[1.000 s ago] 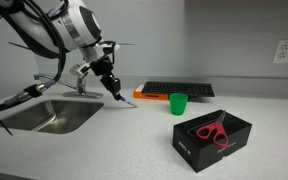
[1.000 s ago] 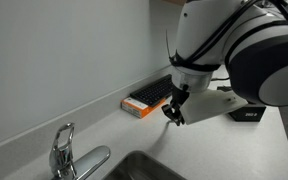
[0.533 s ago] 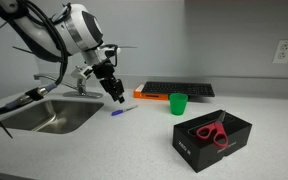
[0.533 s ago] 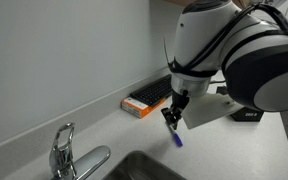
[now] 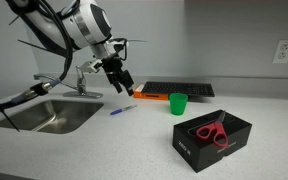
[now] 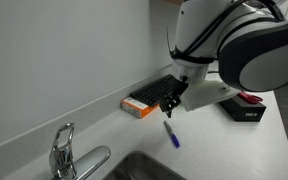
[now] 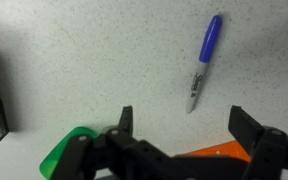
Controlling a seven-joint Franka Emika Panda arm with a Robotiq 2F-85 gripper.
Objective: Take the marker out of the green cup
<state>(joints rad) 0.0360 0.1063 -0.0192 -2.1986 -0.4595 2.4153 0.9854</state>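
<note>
Wrist view: the marker [image 7: 203,62] lies flat on the counter [image 7: 84,50], clear of the green cup [image 7: 69,150] — I've let go and lifted away, gripper [image 7: 182,125] spread wide and empty — task looks done.

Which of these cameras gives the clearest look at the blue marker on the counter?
The wrist view: the marker lies close and whole, blue cap and paler barrel both plain. In the first exterior view the marker is only a thin blue sliver on the counter, too small for detail.
</note>
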